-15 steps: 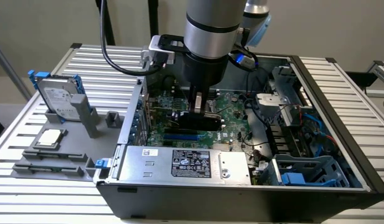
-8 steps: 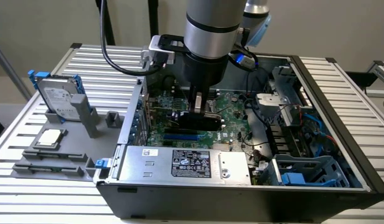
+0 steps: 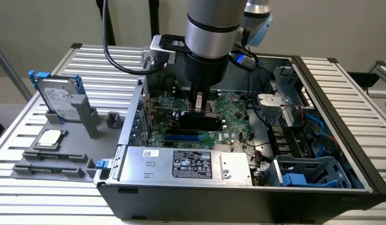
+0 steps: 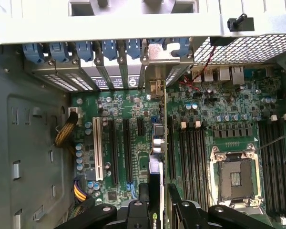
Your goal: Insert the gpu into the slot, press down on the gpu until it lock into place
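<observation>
The tool point(image 3: 203, 111) on the grey arm hangs inside the open black computer case point(image 3: 343, 154), which lies on its side on the white ribbed metal surface point(image 3: 105, 61). It is closed on the thin flat black rectangular gpu point(image 3: 189, 123) and holds it upright on its long edge.

Seen from the wrist, the tool point(image 4: 158, 191) pinches the gpu point(image 4: 157, 143) edge-on, with one black finger point(image 4: 143, 195) against each face. The card runs straight away from the tool to its silver bracket end, which sits by the row of blue-clipped openings in the case's rear wall.

Directly beneath the tool, just under the gpu's lower edge, the long narrow bright blue plastic slot point(image 3: 182, 138) lies on the green motherboard point(image 3: 233, 105). The gpu stands close over it. I cannot tell whether the card's edge touches the slot.

Near the tool, on one side of the held gpu, are the long black memory slots point(image 4: 190, 157) and, beyond them, the open silver processor socket point(image 4: 233, 179). On the other side is a white connector strip point(image 4: 96, 148).

A silver power-supply box point(image 3: 186, 164) lies inside the case, between the tool and the exterior camera. Well apart from the tool, outside the case, a silver hard drive with blue rails point(image 3: 58, 98) stands upright in a grey holder. A small square silver processor chip point(image 3: 50, 137) lies near that holder.
</observation>
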Tool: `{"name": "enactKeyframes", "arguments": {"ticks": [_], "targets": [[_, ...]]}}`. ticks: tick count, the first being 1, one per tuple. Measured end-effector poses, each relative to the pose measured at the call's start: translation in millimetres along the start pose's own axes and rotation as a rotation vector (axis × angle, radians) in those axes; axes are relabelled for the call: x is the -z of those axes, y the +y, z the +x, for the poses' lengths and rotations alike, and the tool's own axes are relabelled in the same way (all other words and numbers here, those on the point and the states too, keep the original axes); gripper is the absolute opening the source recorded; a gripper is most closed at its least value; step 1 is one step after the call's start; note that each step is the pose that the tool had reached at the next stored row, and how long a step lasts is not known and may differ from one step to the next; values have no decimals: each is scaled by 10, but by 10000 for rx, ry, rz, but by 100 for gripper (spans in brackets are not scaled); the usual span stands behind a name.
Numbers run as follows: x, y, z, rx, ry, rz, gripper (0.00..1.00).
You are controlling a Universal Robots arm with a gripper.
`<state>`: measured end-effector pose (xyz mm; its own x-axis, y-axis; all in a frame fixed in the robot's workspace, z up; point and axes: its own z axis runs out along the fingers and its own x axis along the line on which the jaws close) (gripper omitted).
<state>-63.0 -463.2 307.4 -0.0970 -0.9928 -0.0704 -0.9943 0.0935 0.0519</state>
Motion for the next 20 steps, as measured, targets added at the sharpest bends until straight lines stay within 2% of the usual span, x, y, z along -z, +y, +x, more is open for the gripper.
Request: {"name": "enactKeyframes", "arguments": {"ticks": [2, 7, 17, 20], "targets": [[-15, 0, -1, 3, 28, -32, 26], [-68, -3, 3, 62, 52, -102, 26], [-192, -10, 2, 402, 80, -175, 26], [-211, -8, -14, 441, 83, -226, 26]]}}
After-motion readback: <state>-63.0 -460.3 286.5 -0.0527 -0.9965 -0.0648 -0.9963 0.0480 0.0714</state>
